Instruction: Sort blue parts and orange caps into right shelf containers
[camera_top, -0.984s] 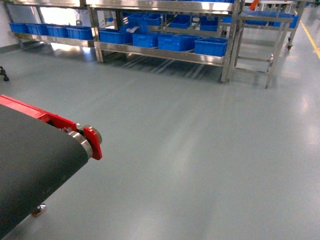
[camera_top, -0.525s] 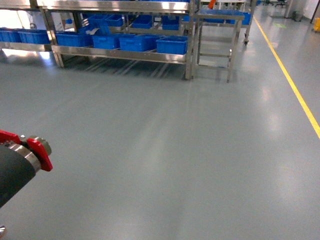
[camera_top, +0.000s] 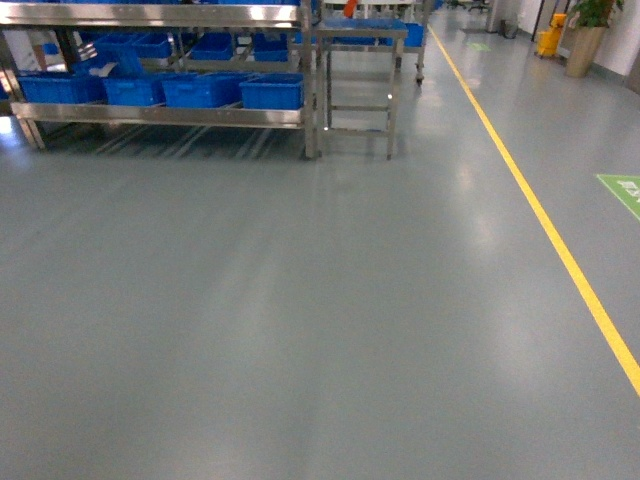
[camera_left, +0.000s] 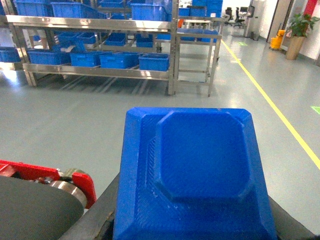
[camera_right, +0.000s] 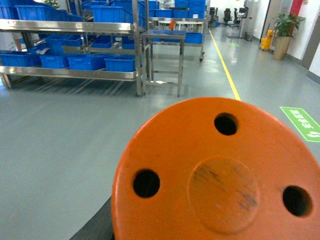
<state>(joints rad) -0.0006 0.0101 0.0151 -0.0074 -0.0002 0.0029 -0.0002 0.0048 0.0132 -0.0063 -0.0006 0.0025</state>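
Close in front of my left wrist camera I am carrying a blue part (camera_left: 195, 170), a square moulded piece with cut corners and a raised centre, filling the lower middle of that view; my left gripper itself is hiding beneath it, so I cannot tell how its jaws are standing, though I am judging they are gripping it. Down to its left, the red-ended roller of a black conveyor belt (camera_left: 35, 205) is sitting just beside and below the part. Before my right wrist camera I am holding up an orange cap (camera_right: 220, 175), a round disc with three holes; again the right gripper is lying out of sight under it. So both pickups are looking done, and nothing is dropped off yet. Ahead of both hands, bare grey floor (camera_top: 320, 330) is stretching away, with a yellow line (camera_top: 560, 250) running off to the right. Far beyond, the steel shelf (camera_top: 160, 115) is standing with its blue crates (camera_top: 270, 93) in a row, well apart from me. I am still needing to close that gap and place each piece.
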